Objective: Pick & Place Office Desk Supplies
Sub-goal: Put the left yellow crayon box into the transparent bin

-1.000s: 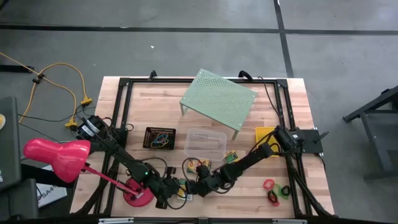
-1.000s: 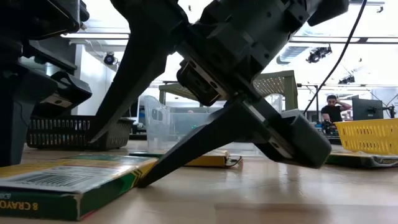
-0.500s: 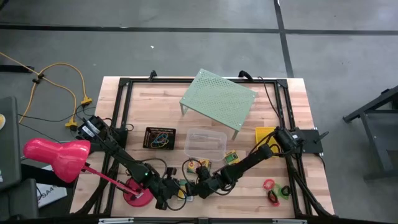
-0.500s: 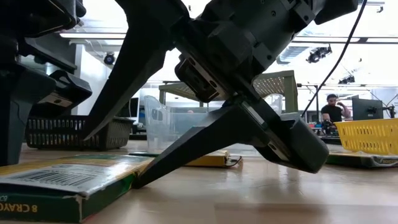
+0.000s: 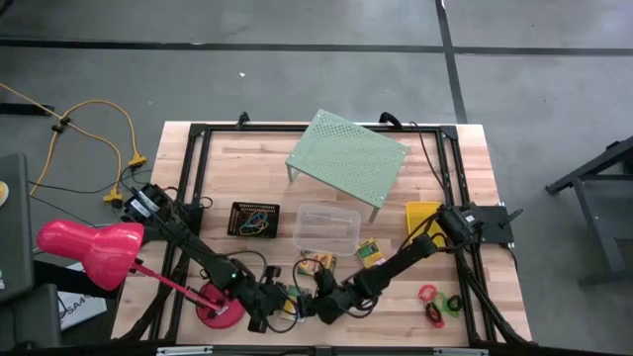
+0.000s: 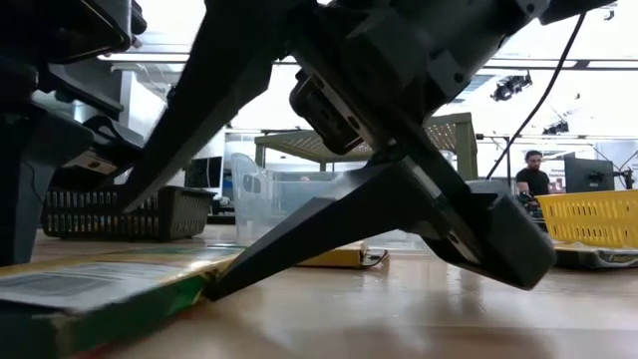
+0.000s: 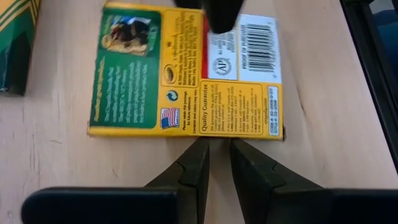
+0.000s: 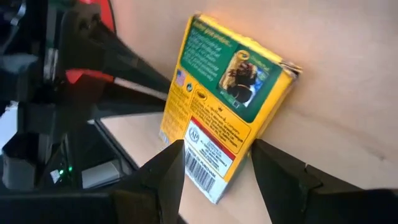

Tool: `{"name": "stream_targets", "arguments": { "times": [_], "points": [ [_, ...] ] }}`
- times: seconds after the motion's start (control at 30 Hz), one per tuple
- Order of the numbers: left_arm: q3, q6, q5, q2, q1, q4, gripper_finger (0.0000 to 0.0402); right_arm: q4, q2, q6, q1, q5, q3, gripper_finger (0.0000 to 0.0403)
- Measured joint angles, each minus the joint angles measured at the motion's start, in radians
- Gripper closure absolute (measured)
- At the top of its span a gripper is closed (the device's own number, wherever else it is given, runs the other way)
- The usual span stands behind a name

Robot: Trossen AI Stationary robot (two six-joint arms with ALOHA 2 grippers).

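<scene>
A green-and-yellow crayon box (image 7: 186,68) lies near the table's front edge, between my two grippers. My left gripper (image 7: 219,144) comes from the left; its fingers stand a narrow gap apart with nothing between them, tips at the box's near long edge. My right gripper (image 8: 217,152) comes from the right, part open and rolled so that one finger is low and the other high (image 6: 171,244). Two more boxes (image 5: 318,262) (image 5: 368,253) lie flat farther back. Coloured rings (image 5: 435,302) lie at the front right. My left gripper butts both fingertips (image 7: 202,148) against the box's long edge (image 7: 214,134), near its middle, slanting down from the table's left. Nothing is between the fingers. My right gripper touches the opposite long side (image 8: 264,127) near the barcode end with its low finger (image 8: 273,171). The high finger (image 8: 165,174) stands clear above the box. Whether the box lies fully flat cannot be told.
Behind the grippers stand a black mesh tray (image 5: 254,220), a clear tub (image 5: 327,225), a yellow basket (image 5: 423,216) and a pale green perforated shelf (image 5: 346,156). A pink-red lamp (image 5: 91,252) has its base (image 5: 220,311) close to my left arm.
My right gripper has crept toward the table's near edge and tipped a little, staying part open. The crayon box has shifted under it: in the low view its lettered side no longer faces the camera and it shows blurred.
</scene>
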Motion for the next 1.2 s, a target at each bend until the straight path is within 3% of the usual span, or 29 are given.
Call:
{"name": "stream_targets", "arguments": {
  "times": [0.6,1.2],
  "points": [
    [-0.002,-0.002,0.005,0.0,-0.003,-0.008,0.0338,-0.024,0.011,0.081,-0.001,-0.034,0.006,0.0229],
    [-0.002,-0.002,0.018,0.0,-0.003,-0.012,0.0338,0.023,0.017,0.0,0.02,0.117,0.002,0.0229]
  ]
}}
